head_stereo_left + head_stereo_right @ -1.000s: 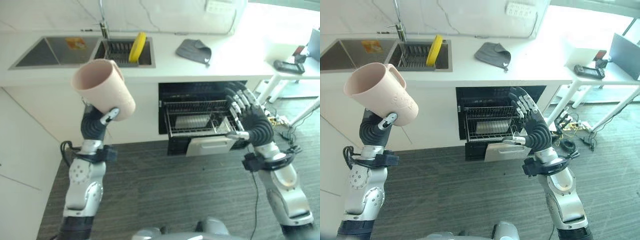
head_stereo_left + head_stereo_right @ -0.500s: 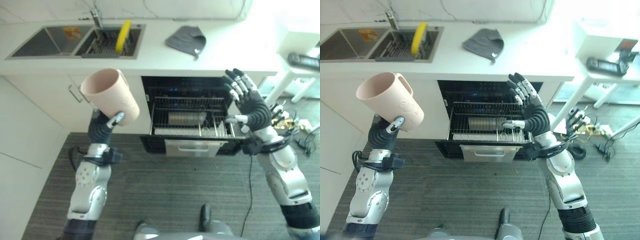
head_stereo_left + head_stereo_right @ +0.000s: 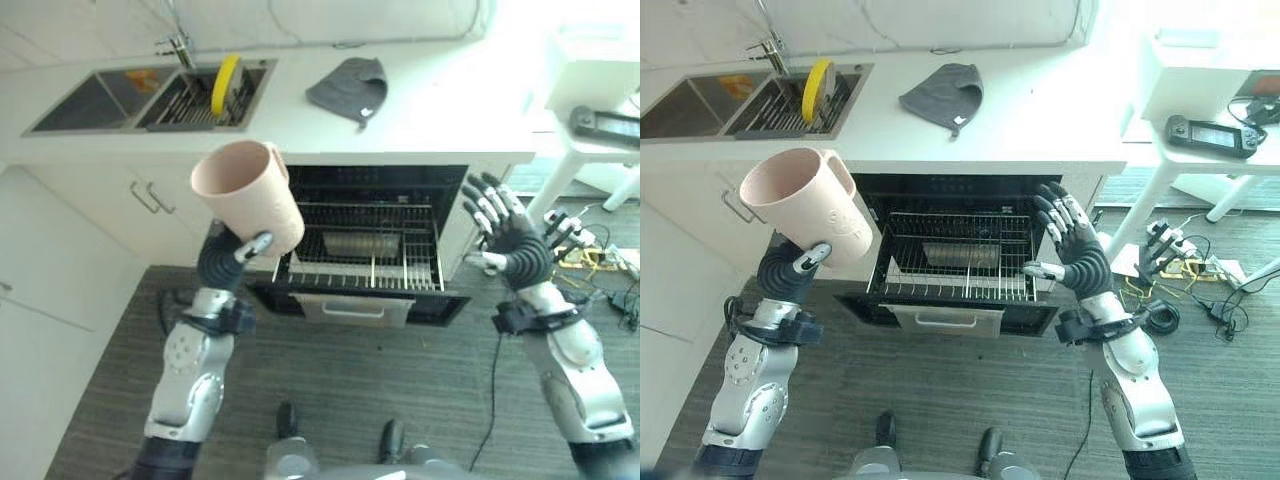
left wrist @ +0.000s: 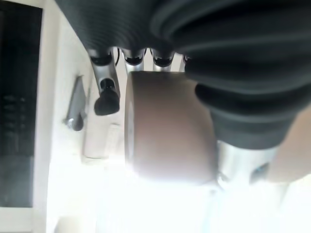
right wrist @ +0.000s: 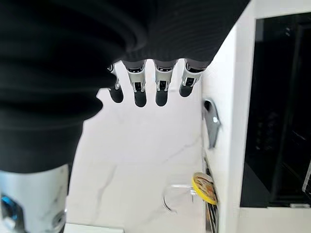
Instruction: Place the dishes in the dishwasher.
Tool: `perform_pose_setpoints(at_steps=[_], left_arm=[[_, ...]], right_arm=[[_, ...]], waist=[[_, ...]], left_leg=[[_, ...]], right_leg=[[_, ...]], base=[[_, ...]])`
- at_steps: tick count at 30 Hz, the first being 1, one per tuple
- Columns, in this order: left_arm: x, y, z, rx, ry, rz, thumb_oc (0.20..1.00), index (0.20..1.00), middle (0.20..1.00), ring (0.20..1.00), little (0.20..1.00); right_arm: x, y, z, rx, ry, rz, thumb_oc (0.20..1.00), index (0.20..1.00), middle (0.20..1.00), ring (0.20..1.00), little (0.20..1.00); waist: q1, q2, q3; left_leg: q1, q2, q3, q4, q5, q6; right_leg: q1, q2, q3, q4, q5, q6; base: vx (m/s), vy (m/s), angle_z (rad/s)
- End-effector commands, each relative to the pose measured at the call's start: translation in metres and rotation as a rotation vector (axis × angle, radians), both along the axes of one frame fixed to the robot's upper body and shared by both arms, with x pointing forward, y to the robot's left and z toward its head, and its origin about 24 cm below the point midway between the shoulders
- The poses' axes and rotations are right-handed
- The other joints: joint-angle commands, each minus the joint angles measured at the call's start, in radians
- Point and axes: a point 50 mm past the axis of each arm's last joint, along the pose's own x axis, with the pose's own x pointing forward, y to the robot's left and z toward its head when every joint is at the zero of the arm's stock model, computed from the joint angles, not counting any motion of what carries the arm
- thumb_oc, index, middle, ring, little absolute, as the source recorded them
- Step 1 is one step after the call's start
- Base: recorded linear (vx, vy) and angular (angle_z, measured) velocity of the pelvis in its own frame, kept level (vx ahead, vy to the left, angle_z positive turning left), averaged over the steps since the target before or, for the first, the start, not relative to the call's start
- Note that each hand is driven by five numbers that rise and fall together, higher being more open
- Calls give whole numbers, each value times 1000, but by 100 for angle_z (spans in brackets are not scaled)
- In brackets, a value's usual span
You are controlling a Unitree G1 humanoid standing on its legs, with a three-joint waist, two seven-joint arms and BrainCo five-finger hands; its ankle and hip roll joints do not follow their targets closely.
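- A pink cup point(image 3: 248, 195) is held raised in the left hand point(image 3: 228, 262), whose fingers and thumb are curled round its lower part; it is tilted, with its mouth turned up and away, and it hangs in front of the left edge of the dishwasher opening.
- The right hand point(image 3: 1077, 251) is held up empty beside the right edge of the pulled-out rack, its fingers straight and spread, touching nothing.
- The task is judged to be partway: the dishwasher point(image 3: 372, 243) under the counter stands open and its wire rack point(image 3: 958, 262) is drawn out, but the cup has not yet been set in it.
- Something pale and cylindrical is seen lying at the back of the rack; what it is cannot be told.
- A dark grey striped floor point(image 3: 400, 370) is seen below the rack.
- On the white counter point(image 3: 440, 100) a grey cloth point(image 3: 349, 87) lies above the dishwasher.
- Farther left, a yellow plate point(image 3: 224, 83) stands on edge in a drainer inside the sink point(image 3: 100, 90), beside the tap; this dish is judged to be left to load.
- To the far right, a dark device point(image 3: 1206, 135) lies on a white side table.
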Motion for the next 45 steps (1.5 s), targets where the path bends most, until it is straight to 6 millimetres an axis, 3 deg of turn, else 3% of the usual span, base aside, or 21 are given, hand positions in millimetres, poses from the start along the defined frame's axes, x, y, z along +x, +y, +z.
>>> perform_pose_setpoints(at_steps=[1,5,7,11,14,15,18,20,21,22,25,26,29,35,45], left_arm=[[-3,6,30,46,-142,-3,200,200,200,200,200],[-4,1,36,137,-187,12,200,200,200,200,200],[3,-1,46,191,-220,53,200,200,200,200,200],[4,-6,51,224,-249,88,200,200,200,200,200],[2,-5,51,225,-242,100,200,200,200,200,200],[2,-4,48,213,-220,117,200,200,200,200,200],[-1,-2,43,197,-190,154,200,200,200,200,200],[-5,4,37,204,-172,176,200,200,200,200,200],[-8,5,33,193,-156,180,200,200,200,200,200],[-8,4,30,182,-142,182,200,200,200,200,200],[-7,-4,27,202,-158,172,200,200,200,200,200],[-2,-9,28,222,-167,175,200,200,200,200,200],[10,-14,22,319,-166,245,200,200,200,200,200],[32,-30,11,439,-142,302,200,200,200,200,200],[46,-48,7,557,-177,413,200,200,200,200,200]], right_arm=[[-4,7,18,54,-117,29,1000,1000,1000,1000,1000],[-6,16,13,67,-113,67,1000,1000,1000,1000,1000],[-1,26,12,78,-122,86,1000,1000,1000,1000,1000],[3,40,23,91,-181,140,1000,1000,1000,1000,1000],[7,50,27,102,-185,181,1000,1000,1000,1000,1000],[9,54,28,89,-171,206,1000,1000,1000,1000,1000],[12,54,32,117,-139,270,1000,1000,1000,1000,1000],[12,51,30,88,-125,278,1000,1000,1000,1000,1000],[10,47,29,66,-114,267,1000,1000,1000,1000,1000],[10,45,28,66,-107,258,1000,1000,1000,1000,1000],[13,45,26,68,-100,212,1000,1000,1000,1000,1000],[17,47,27,63,-105,201,1000,1000,1000,1000,1000],[20,46,23,49,-83,202,1000,1000,1000,1000,1000],[27,56,22,61,-59,184,1000,1000,1000,1000,1000],[43,72,41,97,-83,174,1000,1000,1000,1000,1000]], waist=[[51,-52,-59],[49,-63,-42],[46,-74,-30],[54,-83,-23],[65,-76,-26],[71,-70,-33],[65,-60,-37],[58,-64,-32],[55,-67,-24],[53,-65,-20],[52,-48,-15],[53,-42,-11],[37,-30,-32],[39,-44,-75],[57,-68,-111]], left_leg=[[5,-39,-11,10,-94,22],[20,-67,-56,10,-112,69],[13,-47,-67,10,-115,55],[1,-7,-46,10,-118,27],[13,34,-40,10,-117,9],[18,67,-30,17,-103,-11],[25,102,-10,64,-94,-37],[-2,89,-13,174,-122,-27],[-49,65,-36,299,-118,-20],[-71,51,-40,316,-120,-16],[-78,21,4,168,-92,-14],[-82,22,-3,119,-69,-14],[-14,8,-45,28,-75,-11],[45,7,-26,10,-105,-6],[85,26,-17,12,-126,-6]], right_leg=[[76,-292,29,96,-63,228],[-5,-276,98,301,-61,217],[-31,-259,129,171,-54,218],[-45,-286,127,-15,86,241],[-38,-272,118,-19,58,246],[-31,-248,91,-18,37,232],[-33,-213,103,-21,18,196],[-32,-192,124,-21,10,171],[-23,-182,129,-21,4,149],[-17,-176,128,-21,0,142],[-3,-177,118,-21,-14,159],[3,-180,122,-21,-18,164],[12,-182,141,-21,-31,174],[66,-223,113,-21,-32,214],[101,-220,112,-21,-42,218]], base=[[150,344,19],[97,136,17],[98,-270,16],[81,-417,5],[200,-491,1],[274,-509,-1],[231,-437,-27],[155,-326,-30],[156,-253,-19],[136,-132,-20],[92,71,1],[43,156,7],[89,187,-15],[127,130,5],[79,-13,4]])
